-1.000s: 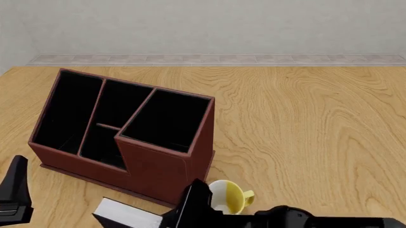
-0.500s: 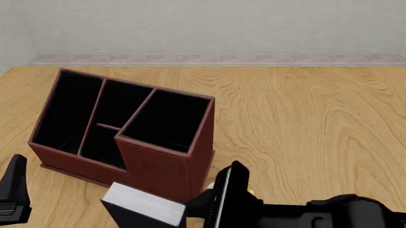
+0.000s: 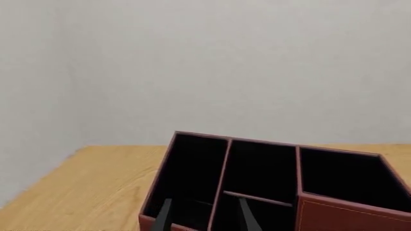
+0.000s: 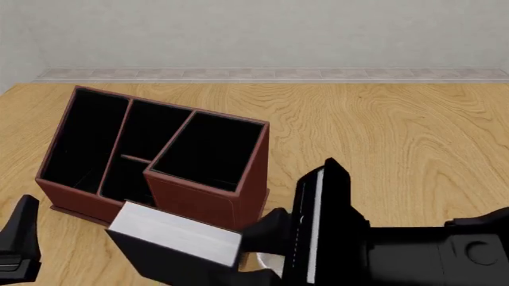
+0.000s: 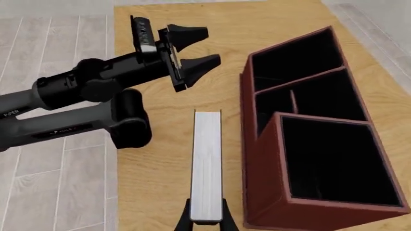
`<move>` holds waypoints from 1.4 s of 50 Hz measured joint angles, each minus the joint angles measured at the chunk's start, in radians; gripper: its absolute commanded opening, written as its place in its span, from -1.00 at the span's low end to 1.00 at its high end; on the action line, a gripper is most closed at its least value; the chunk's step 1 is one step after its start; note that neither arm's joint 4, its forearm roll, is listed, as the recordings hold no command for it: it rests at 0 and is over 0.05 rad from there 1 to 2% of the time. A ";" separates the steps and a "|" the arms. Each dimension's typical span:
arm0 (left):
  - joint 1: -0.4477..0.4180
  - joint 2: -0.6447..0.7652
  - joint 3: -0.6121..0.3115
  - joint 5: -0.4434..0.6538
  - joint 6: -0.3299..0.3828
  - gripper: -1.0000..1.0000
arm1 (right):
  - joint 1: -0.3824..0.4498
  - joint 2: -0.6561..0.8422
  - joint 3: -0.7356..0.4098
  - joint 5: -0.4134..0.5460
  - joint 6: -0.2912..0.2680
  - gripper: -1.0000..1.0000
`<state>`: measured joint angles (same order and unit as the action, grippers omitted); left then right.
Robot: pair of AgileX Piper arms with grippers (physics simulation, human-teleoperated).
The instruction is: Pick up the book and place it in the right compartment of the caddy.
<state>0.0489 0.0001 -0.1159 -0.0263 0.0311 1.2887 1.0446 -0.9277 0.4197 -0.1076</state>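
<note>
**Clearance around the caddy**

The right compartment [image 4: 202, 152] of the caddy [image 4: 199, 208] gapes unobstructed from above; its tall near wall stands between it and the book [image 4: 171, 235], which the right gripper [image 5: 207, 222] clamps just beside that wall; the left gripper [image 5: 196, 53] hangs with fingers apart off the caddy's left end; bare table [image 4: 397, 137] stretches wide to the right.

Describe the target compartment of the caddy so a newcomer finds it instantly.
On the wooden table stands one dark reddish-brown caddy with a black interior. Its right compartment sits at the end nearest the right hand holding the book. It is the widest, roughly square, tallest-walled section; its neighbours are narrow or small.
</note>
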 measured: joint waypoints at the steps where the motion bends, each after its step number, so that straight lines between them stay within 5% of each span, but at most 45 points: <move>1: -0.001 0.000 -0.001 0.002 -0.002 1.00 | 0.000 -0.002 -0.009 0.009 -0.003 -1.00; 48: -0.026 0.000 -0.027 0.025 -0.024 1.00 | -0.057 -0.024 -0.425 0.333 -0.111 -1.00; 70: -0.228 0.000 -0.165 0.214 0.011 1.00 | -0.157 -0.030 -0.494 0.372 -0.123 -1.00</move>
<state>-0.1787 0.0001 -0.2812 0.1874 0.0417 1.1320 1.0143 -1.4217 0.7918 -0.2304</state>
